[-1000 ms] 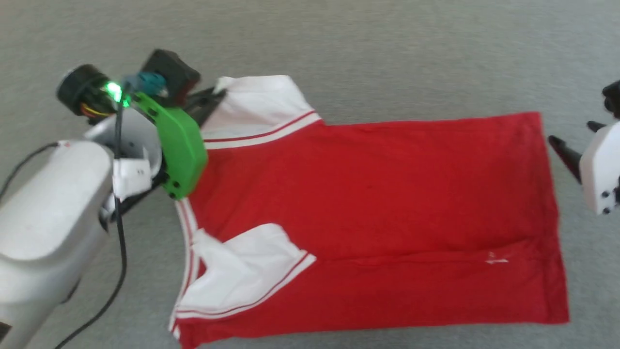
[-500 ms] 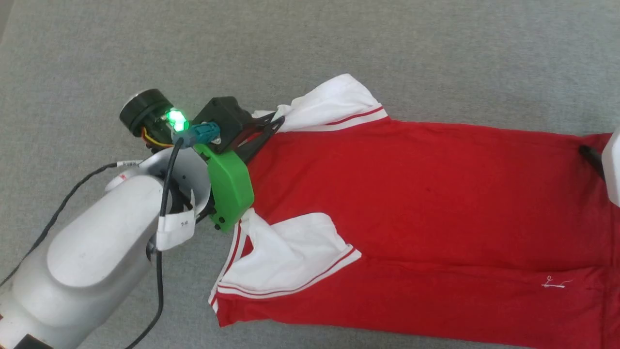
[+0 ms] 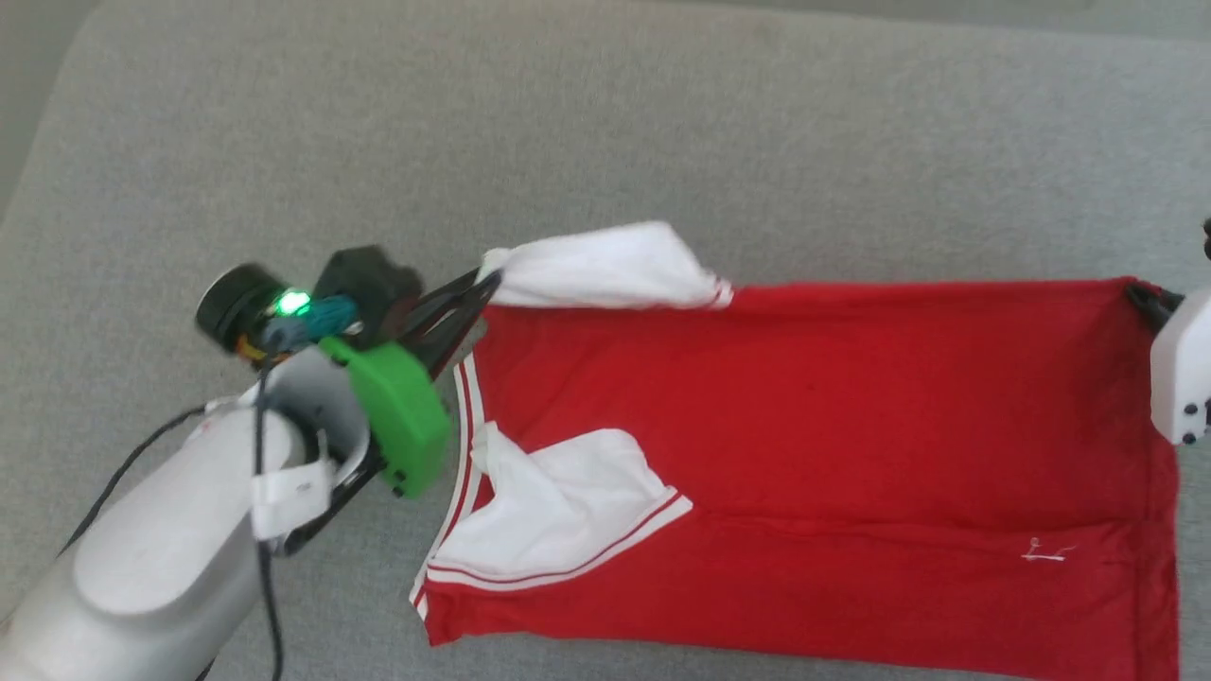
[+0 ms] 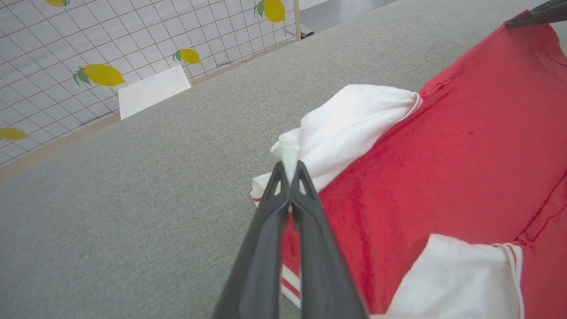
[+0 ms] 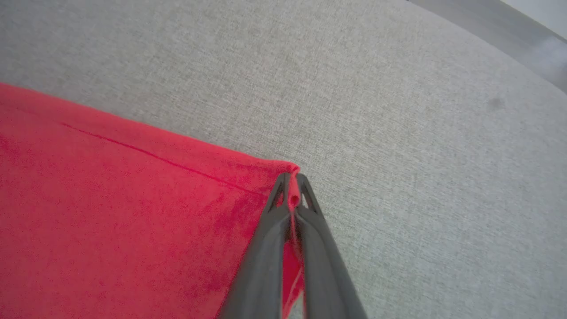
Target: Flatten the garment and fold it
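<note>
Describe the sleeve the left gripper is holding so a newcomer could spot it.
On the grey surface lies the red garment, collar end toward the left gripper. The sleeve is the white one at its far edge, pinched at its tip; the other white sleeve lies loose on the red body.

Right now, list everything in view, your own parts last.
garment: one, red with white sleeves and striped trim, spread on the grey surface.
grey surface: one, grey fabric, under the garment.
tiled wall: one, white with yellow lemons, beyond the surface in the left wrist view.
white sheet: one, white, at the foot of that wall.
left forearm: one, pale grey, lower left of the head view.
green cover: one, green, on the left wrist.
left tool: one, dark, shut on the garment's far white sleeve.
right tool: one, dark, shut on a red corner of the garment.
</note>
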You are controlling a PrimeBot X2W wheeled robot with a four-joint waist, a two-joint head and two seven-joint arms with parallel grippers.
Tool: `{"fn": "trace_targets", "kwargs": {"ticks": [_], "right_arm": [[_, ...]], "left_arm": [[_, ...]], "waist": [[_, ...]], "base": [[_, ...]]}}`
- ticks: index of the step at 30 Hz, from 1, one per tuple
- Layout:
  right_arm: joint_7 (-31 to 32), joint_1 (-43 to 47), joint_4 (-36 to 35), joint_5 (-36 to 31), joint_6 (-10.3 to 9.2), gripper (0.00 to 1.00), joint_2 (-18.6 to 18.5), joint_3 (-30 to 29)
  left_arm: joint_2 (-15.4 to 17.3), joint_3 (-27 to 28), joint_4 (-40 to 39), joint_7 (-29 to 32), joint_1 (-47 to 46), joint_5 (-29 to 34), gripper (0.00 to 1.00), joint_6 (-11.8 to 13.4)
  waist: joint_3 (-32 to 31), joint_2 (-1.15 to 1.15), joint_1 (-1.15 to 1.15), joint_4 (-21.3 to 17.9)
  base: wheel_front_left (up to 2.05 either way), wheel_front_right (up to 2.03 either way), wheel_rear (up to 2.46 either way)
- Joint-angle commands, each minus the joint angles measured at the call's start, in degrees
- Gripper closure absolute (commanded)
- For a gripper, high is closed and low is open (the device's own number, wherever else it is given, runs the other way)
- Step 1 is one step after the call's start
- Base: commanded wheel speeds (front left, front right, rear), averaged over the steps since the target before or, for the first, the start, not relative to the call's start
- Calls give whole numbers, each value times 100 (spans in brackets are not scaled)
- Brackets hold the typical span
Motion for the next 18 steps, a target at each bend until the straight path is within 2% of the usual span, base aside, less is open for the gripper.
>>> {"fn": "trace_targets", "kwargs": {"ticks": [1,6,13,16,18], "right_arm": [[-161,159,-56,-12,-8,100,62,-98],[-552,809,-401,-80,-8,100,305,-541],[-532,2091,-1073,-310,-8,100,636,-1171],[-373,2568,-1346,-380,-8,100,744,-1363],[-242,2845,-1498,-397,-8,100,793,-1440]], "left_arm": [[108,82,-62,-85,216,-103,100,96],[457,265,-447,-233,931,-393,100,451],[759,229,-955,-317,1940,-680,100,857],[806,176,-1040,-325,2298,-830,100,958],[822,106,-1020,-288,2515,-974,100,932]], "waist": [[-460,0,0,-187],[-867,0,0,-315],[-1154,0,0,-330],[-1179,0,0,-320],[-1177,0,0,-302]], "base": [[0,0,0],[0,0,0],[0,0,0],[0,0,0],[0,0,0]]}}
